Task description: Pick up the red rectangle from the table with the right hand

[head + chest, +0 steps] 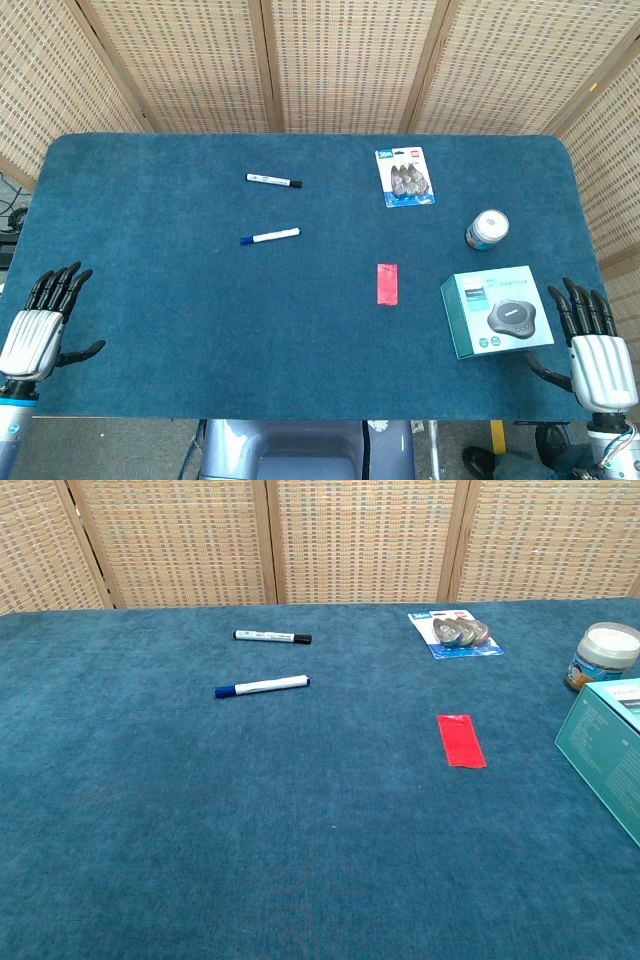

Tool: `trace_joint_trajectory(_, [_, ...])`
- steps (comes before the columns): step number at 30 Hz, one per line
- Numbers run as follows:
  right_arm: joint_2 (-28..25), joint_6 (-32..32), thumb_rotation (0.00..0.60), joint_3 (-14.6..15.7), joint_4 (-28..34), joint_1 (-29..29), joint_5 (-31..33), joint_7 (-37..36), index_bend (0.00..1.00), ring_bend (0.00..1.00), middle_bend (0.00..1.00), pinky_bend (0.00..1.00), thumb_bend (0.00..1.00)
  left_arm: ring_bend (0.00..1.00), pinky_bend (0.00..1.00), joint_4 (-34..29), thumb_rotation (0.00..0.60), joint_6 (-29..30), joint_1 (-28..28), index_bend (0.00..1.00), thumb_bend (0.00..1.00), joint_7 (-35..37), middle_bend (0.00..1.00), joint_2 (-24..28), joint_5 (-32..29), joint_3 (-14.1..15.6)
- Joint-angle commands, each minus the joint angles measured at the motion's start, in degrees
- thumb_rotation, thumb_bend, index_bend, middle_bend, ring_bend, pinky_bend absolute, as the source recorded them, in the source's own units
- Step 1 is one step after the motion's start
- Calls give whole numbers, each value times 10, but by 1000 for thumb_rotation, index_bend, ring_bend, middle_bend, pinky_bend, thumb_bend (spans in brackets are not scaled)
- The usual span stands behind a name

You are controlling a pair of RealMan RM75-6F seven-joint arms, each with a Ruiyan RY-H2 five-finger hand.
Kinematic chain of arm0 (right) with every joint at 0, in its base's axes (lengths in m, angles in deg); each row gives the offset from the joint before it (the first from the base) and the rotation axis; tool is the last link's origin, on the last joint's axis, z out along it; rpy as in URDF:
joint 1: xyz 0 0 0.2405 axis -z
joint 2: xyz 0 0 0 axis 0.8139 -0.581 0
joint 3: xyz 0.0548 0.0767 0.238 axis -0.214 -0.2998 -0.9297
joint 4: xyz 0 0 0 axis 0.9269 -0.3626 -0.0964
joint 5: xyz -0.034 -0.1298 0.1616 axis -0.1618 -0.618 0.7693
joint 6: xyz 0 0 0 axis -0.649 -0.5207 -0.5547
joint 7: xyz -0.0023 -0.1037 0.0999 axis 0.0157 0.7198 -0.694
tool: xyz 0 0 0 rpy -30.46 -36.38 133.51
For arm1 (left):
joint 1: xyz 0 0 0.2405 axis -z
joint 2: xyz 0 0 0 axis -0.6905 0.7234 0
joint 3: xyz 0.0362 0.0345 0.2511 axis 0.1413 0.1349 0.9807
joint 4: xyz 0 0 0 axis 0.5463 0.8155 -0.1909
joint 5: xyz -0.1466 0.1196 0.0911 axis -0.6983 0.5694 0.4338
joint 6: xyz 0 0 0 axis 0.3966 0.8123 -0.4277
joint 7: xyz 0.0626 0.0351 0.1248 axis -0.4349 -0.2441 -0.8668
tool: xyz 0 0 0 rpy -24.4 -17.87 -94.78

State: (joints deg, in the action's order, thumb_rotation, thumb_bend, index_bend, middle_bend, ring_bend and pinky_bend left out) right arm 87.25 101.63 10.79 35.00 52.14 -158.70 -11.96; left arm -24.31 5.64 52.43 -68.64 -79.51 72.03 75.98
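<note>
Red rectangle [387, 284] lies flat on the blue table cover [200, 330], right of centre, long side running away from the robot; nothing touches it. In the chest view it sits alone on bare cloth, well apart from both markers. Right hand [596, 350] is held above the near right corner of the table, palm down, fingers spread and extended, holding nothing; it is well apart from the rectangle, with the teal box [497, 311] between them. Box shows a picture of a round dark device on its lid and lies just beside the right hand's fingertips; from the head view, cannot tell whether they touch. Left hand [42, 325] at the near left corner, likewise raised, fingers apart, empty. Neither hand shows in the chest view. Farther back on the right: a small white-lidded jar [487, 229], upright, just beyond the box, and a blister pack [405, 177] with a blue card backing; its contents too small to name. Left of centre: a black-capped marker [274, 181] farther back and a blue-capped marker [270, 237] nearer, apart from each other. A woven screen [330, 60] stands behind the table.
</note>
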Motion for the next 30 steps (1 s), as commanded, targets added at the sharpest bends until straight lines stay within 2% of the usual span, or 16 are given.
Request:
trace_joint_trajectory(1, [1,0,600,0,-1,0,0,0,0,0,0,0,208,0,0,0,600,0,0,0,17,0,0,0,0,0])
trace_joint_trajectory(13, [5,-32,600,-3,4,-28,-17,25,1,0,0,0,208,0,0,1,600,0,0,0,17,2,0,-1,-3,-2])
trace_joint_trajectory(17, [-11,-102,600,-17,21,-86,-32,28,36,0,0,0,208,0,0,0,600,-6,3,0,17,1,0,-1,-7,-3])
trace_joint_trajectory(23, [-11,-226,600,-50,12,-179,-5,14,118,0,0,0,227,0,0,-1,600,-4,1,0,17,-1,0,-2,-11,-5])
trace_joint_trajectory(27, [40,-298,600,-63,-40,-240,16,45,186,0,0,0,234,0,0,0,600,-1,0,0,17,0,0,-4,-13,-6])
trace_joint_trajectory(28, [71,-337,600,-58,-66,-268,19,64,197,0,0,0,234,0,0,1,600,0,0,0,17,-2,0,-5,-14,-7])
trace_joint_trajectory(30, [112,-360,600,-62,-101,-290,33,74,229,0,0,0,235,0,0,1,600,0,0,0,17,-3,0,-6,-14,-8])
